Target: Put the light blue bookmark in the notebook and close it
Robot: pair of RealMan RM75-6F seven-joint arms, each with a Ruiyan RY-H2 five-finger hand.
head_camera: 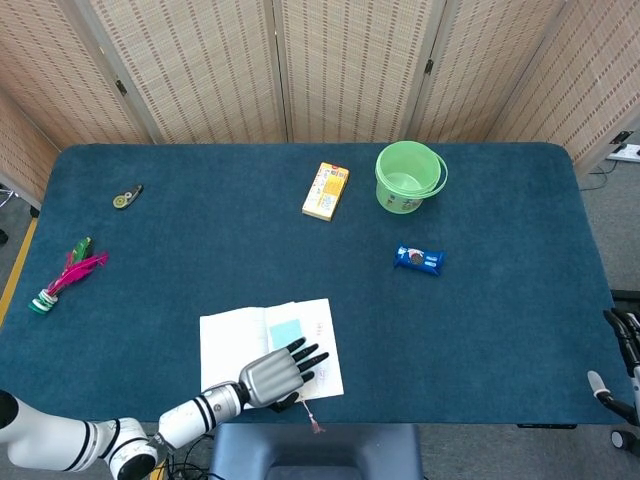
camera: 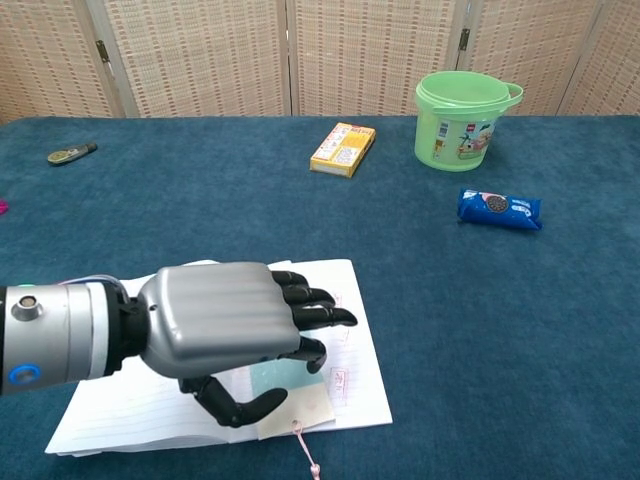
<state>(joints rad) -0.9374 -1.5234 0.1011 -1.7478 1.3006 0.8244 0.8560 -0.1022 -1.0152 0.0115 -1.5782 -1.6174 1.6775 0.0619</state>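
Down at the near edge of the table, the left hand (head_camera: 282,373) hovers over the lower part of the open notebook (head_camera: 226,344), fingers spread forward and thumb tucked below, holding nothing that I can see. Just under and beyond it lies the light blue bookmark (head_camera: 285,333), on the right-hand page beside the spine, its long side running away from the robot; the chest view shows only its near end peeking out beneath the palm, with a pink tassel (head_camera: 312,421) trailing off the book's near edge. So the bookmark looks set for a shift left, toward the spine, before the closing; the left hand is the one on the spot. Further right, small red marks on the page are too faint to read. The yellow box (head_camera: 326,191), green bucket (head_camera: 409,176) and blue snack pack (head_camera: 418,259) carry print I can't make out. Far right, the right hand (head_camera: 622,372) barely shows, state unclear.
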